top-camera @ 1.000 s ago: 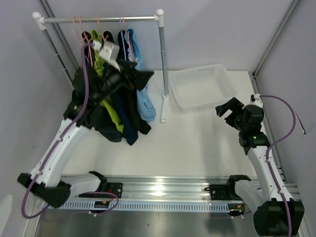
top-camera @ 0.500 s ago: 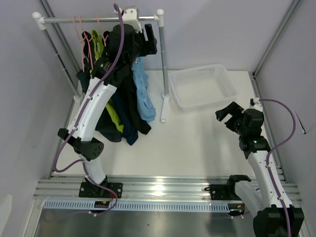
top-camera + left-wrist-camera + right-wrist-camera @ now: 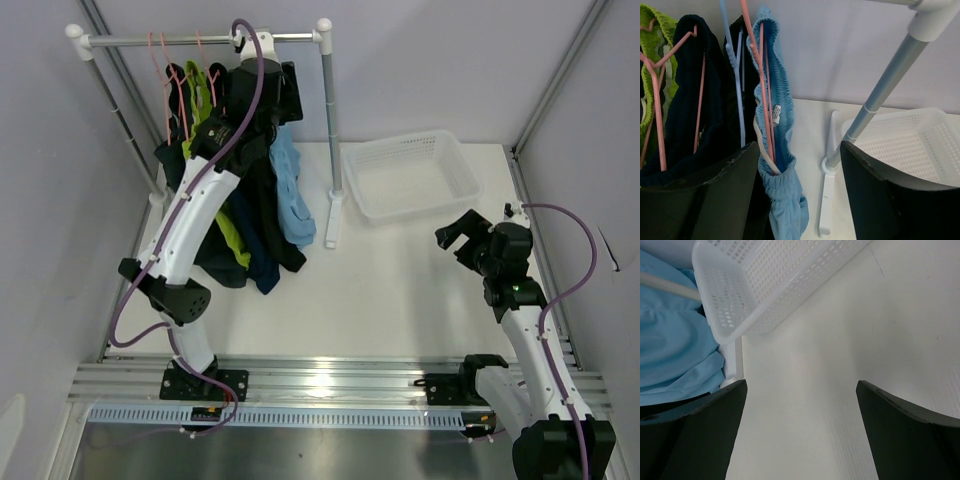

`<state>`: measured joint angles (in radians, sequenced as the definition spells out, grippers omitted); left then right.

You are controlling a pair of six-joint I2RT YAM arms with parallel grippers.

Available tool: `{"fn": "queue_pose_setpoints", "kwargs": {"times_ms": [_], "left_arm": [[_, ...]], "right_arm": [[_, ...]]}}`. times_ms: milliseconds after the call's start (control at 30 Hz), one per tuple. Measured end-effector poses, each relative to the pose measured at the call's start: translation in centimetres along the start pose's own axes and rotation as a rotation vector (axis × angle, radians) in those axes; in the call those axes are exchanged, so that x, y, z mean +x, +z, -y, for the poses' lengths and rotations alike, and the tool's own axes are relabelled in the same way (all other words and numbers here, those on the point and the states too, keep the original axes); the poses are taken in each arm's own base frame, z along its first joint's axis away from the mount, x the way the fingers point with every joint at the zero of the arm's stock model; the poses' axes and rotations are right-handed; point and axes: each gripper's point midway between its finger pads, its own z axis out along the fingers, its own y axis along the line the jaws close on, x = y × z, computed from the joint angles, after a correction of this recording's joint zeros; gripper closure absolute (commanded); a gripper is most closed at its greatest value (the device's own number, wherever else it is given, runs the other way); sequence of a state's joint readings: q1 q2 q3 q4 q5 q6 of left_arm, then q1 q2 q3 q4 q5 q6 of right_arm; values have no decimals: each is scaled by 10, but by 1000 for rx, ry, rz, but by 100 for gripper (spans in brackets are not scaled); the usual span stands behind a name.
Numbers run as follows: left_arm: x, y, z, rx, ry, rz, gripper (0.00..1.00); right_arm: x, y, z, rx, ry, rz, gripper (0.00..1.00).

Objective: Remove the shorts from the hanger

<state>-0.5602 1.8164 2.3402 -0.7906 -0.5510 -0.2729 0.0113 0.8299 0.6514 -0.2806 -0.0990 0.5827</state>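
Several shorts hang on pink and light blue hangers [image 3: 160,50] from the rack rail [image 3: 130,41]: lime green [image 3: 200,100], navy [image 3: 262,255], black [image 3: 290,255] and light blue [image 3: 292,195]. In the left wrist view the light blue shorts [image 3: 774,80] hang by their waistband on a pink hanger [image 3: 762,95], with navy [image 3: 690,100] and lime green [image 3: 655,30] to their left. My left gripper [image 3: 290,88] [image 3: 800,155] is open and empty, high by the rail, at the light blue shorts. My right gripper [image 3: 455,232] [image 3: 801,390] is open and empty, low over the table at the right.
A white mesh basket [image 3: 410,175] [image 3: 765,285] sits at the back right. The rack's grey post [image 3: 328,120] [image 3: 880,95] and white foot [image 3: 333,215] stand between the shorts and the basket. Walls close in on the left, back and right.
My left arm swung from in front of the hanging shorts to the rail's right end. The right gripper has barely shifted.
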Motion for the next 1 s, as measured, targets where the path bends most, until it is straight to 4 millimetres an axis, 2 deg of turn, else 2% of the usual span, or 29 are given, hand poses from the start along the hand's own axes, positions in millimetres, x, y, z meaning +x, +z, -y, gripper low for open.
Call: {"fn": "queue_pose_setpoints", "kwargs": {"times_ms": [200,500,800,1000], "left_arm": [[20,13,-5,-52,29,-34,26],[50,45,-8,-97,56,-89,26],[56,78,-35,-156,29,-92,27],[52,95,-35,-150,16,-70,41]], "right_arm": [[2,0,1,1,1,-6,1],[9,3,6,12,3,-27,1],[13,8,9,24,5,-46,1],[17,11,11,32,6,-62,1]]}}
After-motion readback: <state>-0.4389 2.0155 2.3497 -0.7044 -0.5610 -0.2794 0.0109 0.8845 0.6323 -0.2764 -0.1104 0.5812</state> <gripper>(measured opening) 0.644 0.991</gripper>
